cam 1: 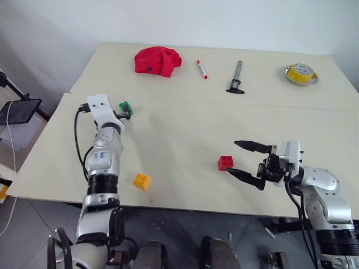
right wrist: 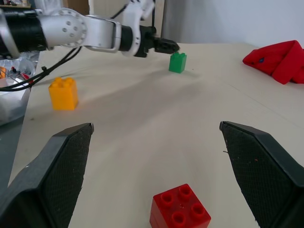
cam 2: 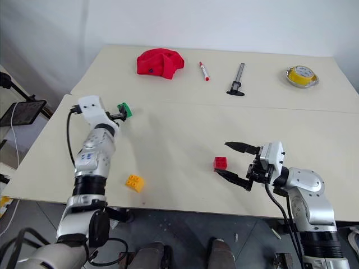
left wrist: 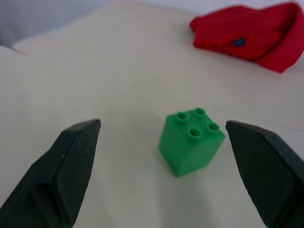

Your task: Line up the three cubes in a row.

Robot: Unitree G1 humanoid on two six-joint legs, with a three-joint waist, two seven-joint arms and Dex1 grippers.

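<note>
Apart on table: studded green cube (left wrist: 191,140), red cube (right wrist: 180,212), orange-yellow cube (right wrist: 63,93).

My left gripper (cam 1: 124,113) hangs spread at the green cube (cam 1: 126,106), near the desk's (cam 1: 179,134) left edge.

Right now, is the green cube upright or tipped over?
Upright: the green cube rests on the table with its studs pointing up.

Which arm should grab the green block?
Left, probably. Its open claw already points at the green block, which sits just ahead between the fingers. The right claw is far off, by the red block.
</note>
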